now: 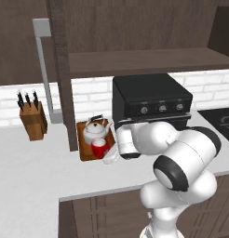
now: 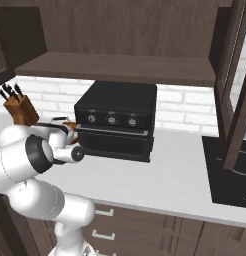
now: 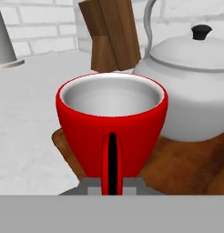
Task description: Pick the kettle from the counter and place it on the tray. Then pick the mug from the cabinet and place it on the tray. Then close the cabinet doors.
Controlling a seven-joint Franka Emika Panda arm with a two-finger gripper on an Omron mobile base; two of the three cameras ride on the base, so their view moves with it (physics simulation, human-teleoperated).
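Observation:
The red mug (image 1: 99, 148) (image 3: 111, 123) stands upright at the front of the reddish-brown tray (image 1: 86, 153) (image 3: 177, 159), close beside the white-grey kettle (image 1: 95, 131) (image 3: 196, 86), which sits on the tray behind it. My gripper (image 1: 109, 155) (image 3: 112, 184) is shut on the mug's side handle, coming in low from the right. Whether the mug's base touches the tray I cannot tell. The cabinet shelf (image 1: 149, 60) runs above. One cabinet door (image 1: 65, 83) stands open edge-on just left of the tray, with its grey bar handle (image 1: 44, 74); another open door (image 2: 235, 100) is at the right.
A black countertop oven (image 1: 151, 100) (image 2: 117, 120) stands right of the tray, close to my arm. A wooden knife block (image 1: 33, 118) (image 3: 111, 36) is at the back left. The white counter (image 1: 37, 176) spreads left and forward. A dark cooktop (image 2: 235, 175) lies at the far right.

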